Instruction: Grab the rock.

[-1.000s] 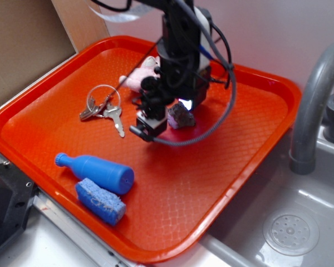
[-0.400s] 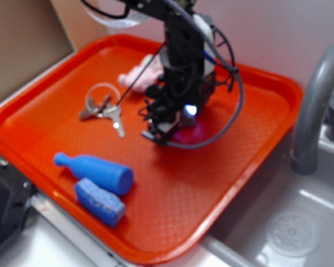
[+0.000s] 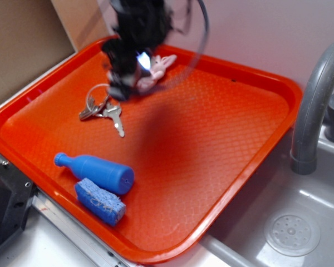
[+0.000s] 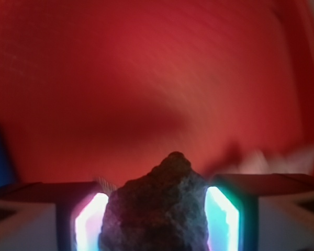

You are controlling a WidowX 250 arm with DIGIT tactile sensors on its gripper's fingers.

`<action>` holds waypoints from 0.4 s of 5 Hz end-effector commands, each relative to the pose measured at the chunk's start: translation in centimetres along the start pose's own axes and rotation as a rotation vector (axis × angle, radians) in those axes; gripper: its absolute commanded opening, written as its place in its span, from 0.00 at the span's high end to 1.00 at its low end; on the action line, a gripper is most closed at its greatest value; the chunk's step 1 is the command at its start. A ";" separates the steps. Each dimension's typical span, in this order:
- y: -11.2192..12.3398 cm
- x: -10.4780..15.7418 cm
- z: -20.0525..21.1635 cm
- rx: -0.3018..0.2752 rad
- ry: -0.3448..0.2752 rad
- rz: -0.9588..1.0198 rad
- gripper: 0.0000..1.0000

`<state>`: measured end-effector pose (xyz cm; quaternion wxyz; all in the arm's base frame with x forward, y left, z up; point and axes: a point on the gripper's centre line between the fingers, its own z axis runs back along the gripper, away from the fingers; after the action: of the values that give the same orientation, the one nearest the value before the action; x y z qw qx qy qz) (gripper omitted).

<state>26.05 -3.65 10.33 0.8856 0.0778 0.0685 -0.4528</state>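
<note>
In the wrist view the rock (image 4: 159, 206), a dark, rough, pointed lump, sits between my two glowing pads (image 4: 89, 225), which touch both its sides. My gripper (image 4: 156, 222) is shut on it, above the orange tray (image 4: 120, 78). In the exterior view the gripper (image 3: 122, 83) is a dark motion blur raised above the tray's back left, over the keys and the bunny. The rock cannot be made out in that blur, and it does not lie on the tray.
On the orange tray (image 3: 211, 161) lie a key bunch (image 3: 103, 107), a pink plush bunny (image 3: 158, 68), a blue bottle (image 3: 97, 171) and a blue sponge (image 3: 100, 201). A grey faucet (image 3: 314, 105) and sink (image 3: 292, 231) are at the right, cardboard (image 3: 22, 44) at the left.
The gripper closed on the rock at the tray's middle, then rose and swung to the back left with it. The spot where the rock lay is now bare.
</note>
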 end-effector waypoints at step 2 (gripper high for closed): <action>-2.0 -7.7 7.4 -0.053 -0.060 0.754 1.00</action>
<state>20.76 1.65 18.61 0.9933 0.0553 0.0369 -0.0946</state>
